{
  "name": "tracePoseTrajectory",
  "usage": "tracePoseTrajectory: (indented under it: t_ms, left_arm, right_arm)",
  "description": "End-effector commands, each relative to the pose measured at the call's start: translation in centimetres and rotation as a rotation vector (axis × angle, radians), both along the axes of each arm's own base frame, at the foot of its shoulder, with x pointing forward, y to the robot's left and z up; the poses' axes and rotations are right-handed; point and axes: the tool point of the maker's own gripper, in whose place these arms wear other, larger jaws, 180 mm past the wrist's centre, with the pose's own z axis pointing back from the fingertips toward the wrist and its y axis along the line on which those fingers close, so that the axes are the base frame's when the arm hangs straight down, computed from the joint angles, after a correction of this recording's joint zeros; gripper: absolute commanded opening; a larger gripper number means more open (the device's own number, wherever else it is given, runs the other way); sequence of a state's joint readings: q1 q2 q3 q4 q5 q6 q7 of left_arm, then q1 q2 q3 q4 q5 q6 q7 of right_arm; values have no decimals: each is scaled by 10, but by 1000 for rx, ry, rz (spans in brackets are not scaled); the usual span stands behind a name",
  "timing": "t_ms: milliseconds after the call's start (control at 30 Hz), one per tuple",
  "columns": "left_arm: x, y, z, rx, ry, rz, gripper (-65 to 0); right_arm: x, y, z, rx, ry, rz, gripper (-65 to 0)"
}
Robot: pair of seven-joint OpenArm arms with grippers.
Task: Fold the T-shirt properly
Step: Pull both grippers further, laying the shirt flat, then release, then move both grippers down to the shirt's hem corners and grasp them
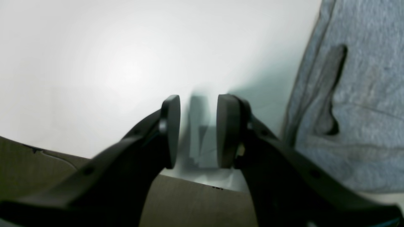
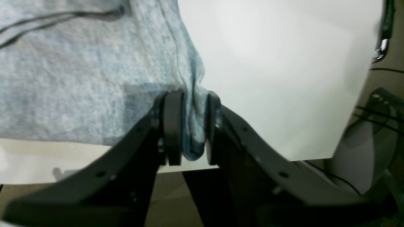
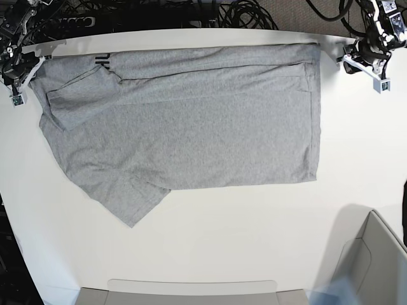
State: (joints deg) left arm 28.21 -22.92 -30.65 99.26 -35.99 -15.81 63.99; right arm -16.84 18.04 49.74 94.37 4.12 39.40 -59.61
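Note:
The heather-grey T-shirt (image 3: 191,121) lies spread across the white table (image 3: 254,235), partly folded, with one sleeve sticking out at the lower left. A bit of black lettering (image 3: 102,61) shows at its top left. My right gripper (image 3: 24,71) is at the shirt's far left edge. In the right wrist view it (image 2: 193,126) is shut on a bunched fold of the T-shirt (image 2: 79,78). My left gripper (image 3: 364,62) is off the shirt's top right corner. In the left wrist view it (image 1: 198,129) is open and empty over bare table, with the T-shirt (image 1: 363,110) to its right.
Black cables (image 3: 191,9) run along the table's back edge. A grey bin (image 3: 375,260) stands at the front right and a grey tray rim (image 3: 191,289) at the front edge. The table's edge (image 1: 47,151) lies just under my left gripper.

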Motion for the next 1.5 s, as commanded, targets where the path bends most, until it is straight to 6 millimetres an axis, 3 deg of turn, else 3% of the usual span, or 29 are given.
tracePoseTrajectory:
  t_ms: [0,300,567,767,833,900,1000,1100,1200,1300,1467]
  left_arm:
    - [12,6,11,21,-38,-7,-454]
    - [21,13,18,49,-47,-33,-454]
    - [28,25,29,89,-57,-57,-454]
    - [41,27,36,95,-93,-52,-455]
    - [50,27,42,99,-123,-55,-456]
    - [71,20,59,109,-197,-73,-456]
    - [111,2,93,117,-335,-117,-456]
    - [152,-30,112,78,-440,-179,-456]
    - [188,-69,109,16,-456,-275,-456]
    - [215,-95,89,-48,-409,-329,-456]
    - [242,-94,44,-151,-330,-234,-457]
  right_arm:
    - [4,-8,12,-38,-13,17,-522]
    - [-19,-11,8,-57,63,8,-501]
    - [-20,-13,37,-113,-11,-49,-469]
    - [-19,-15,75,-177,-137,-112,-469]
    - [-5,-13,91,-196,-203,-111,-469]
    - [14,-9,105,-203,-268,-101,-469]
    - [63,3,129,-193,-387,-43,-469]
    - [118,33,147,-159,-472,71,-469]
    - [159,59,133,-115,-428,172,-469]
    - [191,78,104,-68,-340,234,-469]
    - [221,125,44,129,-286,321,-469]
